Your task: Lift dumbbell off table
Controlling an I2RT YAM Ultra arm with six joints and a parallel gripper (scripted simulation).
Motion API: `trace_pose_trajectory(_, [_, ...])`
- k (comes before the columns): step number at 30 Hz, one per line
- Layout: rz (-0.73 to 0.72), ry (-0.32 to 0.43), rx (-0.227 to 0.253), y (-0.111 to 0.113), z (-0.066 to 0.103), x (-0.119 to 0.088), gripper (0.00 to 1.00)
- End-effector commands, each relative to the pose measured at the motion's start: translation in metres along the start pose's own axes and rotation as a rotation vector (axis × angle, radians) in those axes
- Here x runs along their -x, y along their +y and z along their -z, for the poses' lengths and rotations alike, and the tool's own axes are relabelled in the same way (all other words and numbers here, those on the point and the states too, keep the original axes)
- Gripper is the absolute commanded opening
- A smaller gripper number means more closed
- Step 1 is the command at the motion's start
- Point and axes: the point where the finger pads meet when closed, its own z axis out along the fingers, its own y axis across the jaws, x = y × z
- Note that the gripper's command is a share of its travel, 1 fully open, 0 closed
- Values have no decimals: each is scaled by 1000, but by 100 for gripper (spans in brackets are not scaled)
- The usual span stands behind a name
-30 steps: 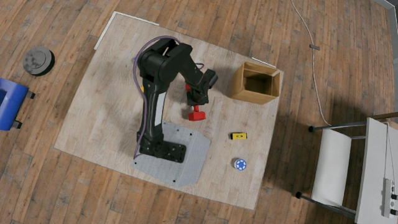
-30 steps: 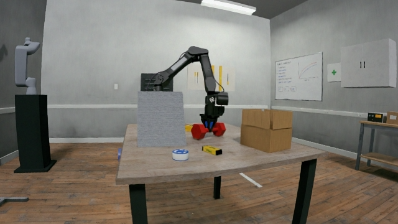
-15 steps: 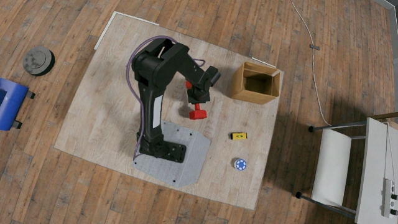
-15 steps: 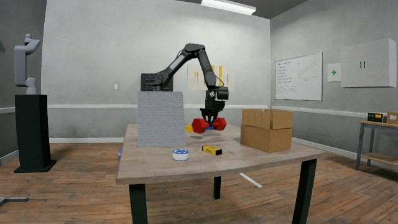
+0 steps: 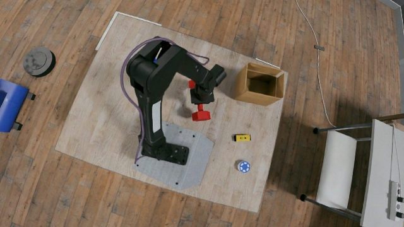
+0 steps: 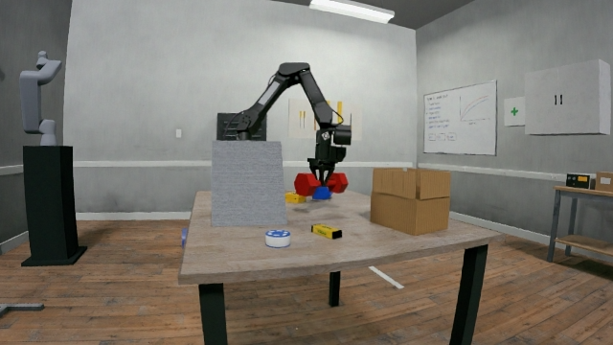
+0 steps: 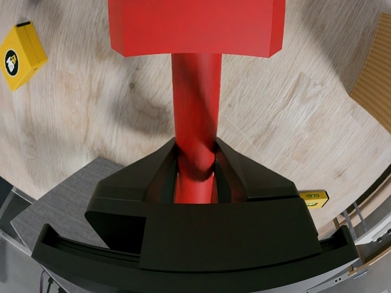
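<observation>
The red dumbbell [image 5: 201,115] [image 6: 306,184] [image 7: 195,94] hangs in the air above the wooden table [image 5: 104,110] [image 6: 239,254], level, both hexagonal ends clear of the surface. My gripper [image 5: 202,101] [image 6: 325,181] [image 7: 195,144] is shut on its round bar, one finger on each side, pointing straight down. In the wrist view one end fills the top of the picture; the other end is hidden behind the gripper body. The dumbbell's shadow lies on the table below.
An open cardboard box [image 5: 259,84] [image 6: 411,198] stands to the right. A yellow bar [image 5: 242,137] [image 6: 327,231] and a blue-white roll [image 5: 244,166] [image 6: 278,238] lie toward the front. A yellow box [image 7: 18,54] [image 6: 295,197] and a blue object [image 6: 322,193] lie behind. A grey block [image 6: 247,183] hides the arm's base.
</observation>
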Motion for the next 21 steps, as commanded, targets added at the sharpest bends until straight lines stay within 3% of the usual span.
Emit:
trace_pose_trajectory(1, [14, -60, -57, -17, 37, 18, 0])
trace_pose_trajectory(11, [14, -60, -57, -16, 52, 17, 0])
trace_pose_trajectory(21, [14, -61, -57, -16, 56, 17, 0])
